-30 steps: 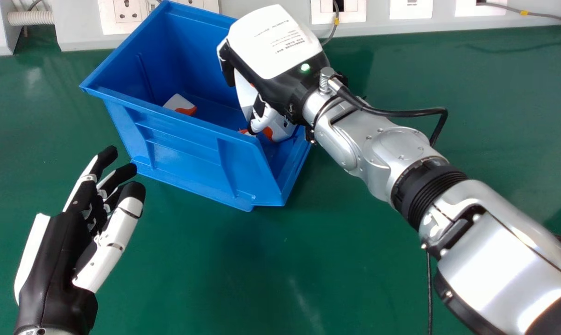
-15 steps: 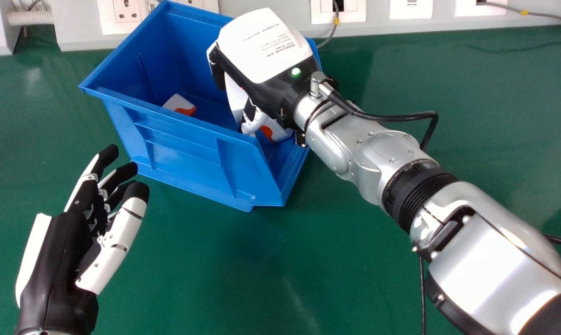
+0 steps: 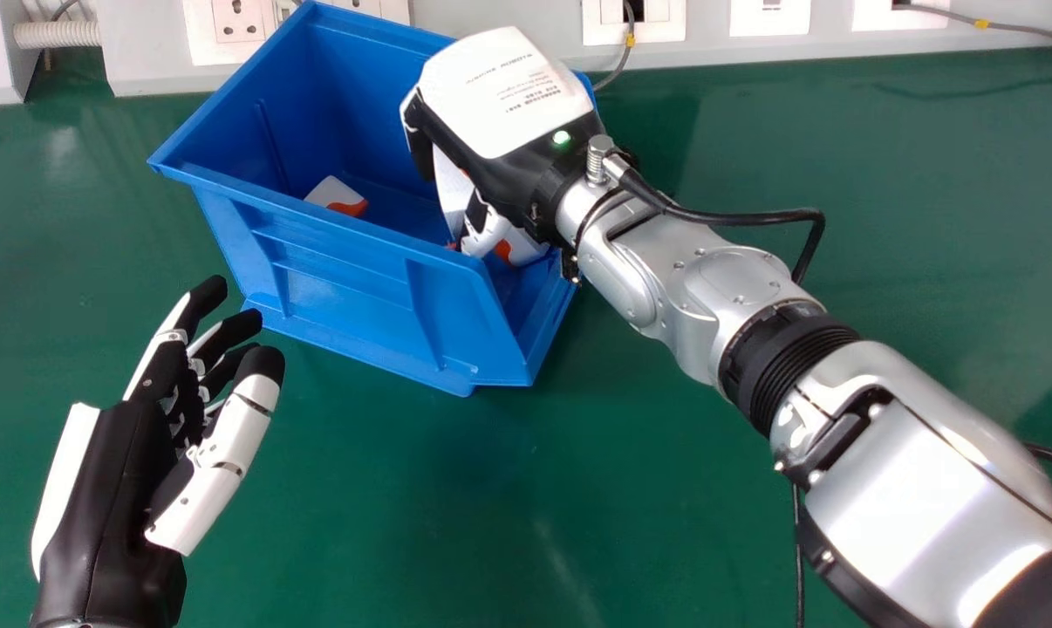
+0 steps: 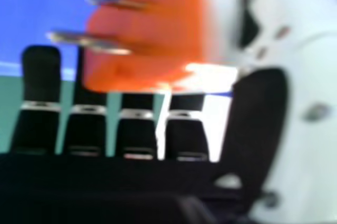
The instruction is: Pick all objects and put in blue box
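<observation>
Item: blue box [image 3: 343, 288], on the green table [image 3: 666, 488], one white-and-orange piece [image 3: 338, 194] in its left part, another [image 3: 526, 248] in its right.
Item: pronged plug [image 4: 142, 29], white and orange, inside the box's outline at its right end; height above its floor, cannot tell.
Item: right hand [image 3: 508, 96], nearer by far, fingers and thumb closed on the plug. Prongs point away from the thumb, across the fingers; likely release: thumb opening, plug falling between.
Item: left hand [image 3: 112, 488], idle, lower left in the head view, fingers relaxed.
</observation>
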